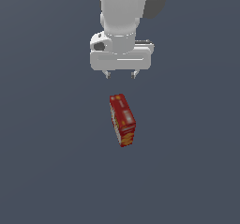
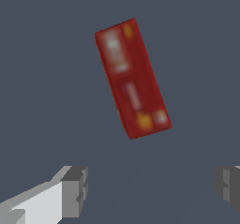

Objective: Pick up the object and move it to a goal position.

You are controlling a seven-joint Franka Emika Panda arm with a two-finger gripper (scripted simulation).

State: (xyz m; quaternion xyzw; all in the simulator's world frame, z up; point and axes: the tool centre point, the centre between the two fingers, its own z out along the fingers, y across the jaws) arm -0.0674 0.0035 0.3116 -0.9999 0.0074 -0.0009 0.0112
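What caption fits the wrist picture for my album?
Open tool hovers apart from a tilted red carton on the grey floor.

My jaws stand wide apart, wider than the red carton [image 1: 123,120] is narrow. Bare grey floor [image 1: 47,162] lies on every side of it, with nothing between my gripper [image 1: 121,74] and the carton.

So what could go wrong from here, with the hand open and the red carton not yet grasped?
1. The hand is roughly over the red carton; in the wrist view the carton lies centred between the fingers but a little ahead of them, so a straight descent might miss.
2. The carton sits skewed to the open fingers, so closing without rotating might twist or push it away.
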